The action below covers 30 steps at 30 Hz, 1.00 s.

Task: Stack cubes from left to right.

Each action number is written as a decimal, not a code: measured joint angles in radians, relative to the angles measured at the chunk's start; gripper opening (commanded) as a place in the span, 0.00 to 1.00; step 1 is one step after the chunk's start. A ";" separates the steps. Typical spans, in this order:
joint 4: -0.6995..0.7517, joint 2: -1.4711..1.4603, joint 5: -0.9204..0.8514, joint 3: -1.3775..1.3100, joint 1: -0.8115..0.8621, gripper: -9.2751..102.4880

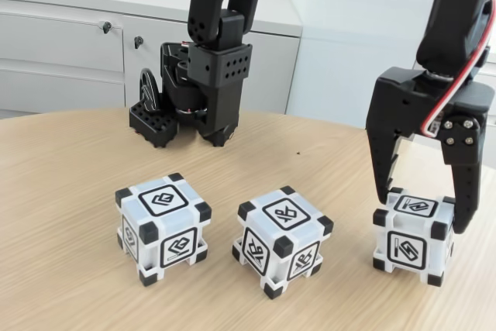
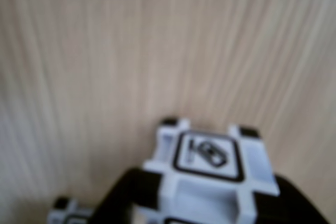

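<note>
Claw [image 1: 425, 211] black, spread astride the right cube [image 1: 412, 239] without visible squeeze, middle cube [image 1: 282, 241] and left cube [image 1: 163, 227] apart on wooden tabletop [image 1: 70, 191], fixed view.

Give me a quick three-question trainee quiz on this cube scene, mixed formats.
1. True or false: one white translucent plastic cube with black corners already sits on top of another.
2. In the fixed view, which cube does the black two-finger gripper straddle? A left B middle C right
3. Fill in: all three cubes rest on the light ___ table.

Key: 1 false, all stand apart on the table. 2 C. 3 wooden.
</note>
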 measured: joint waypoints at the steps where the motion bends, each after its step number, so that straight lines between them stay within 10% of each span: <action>1: 0.000 0.000 0.002 0.002 0.000 0.08; 30: 0.020 0.765 -0.080 0.026 0.176 0.08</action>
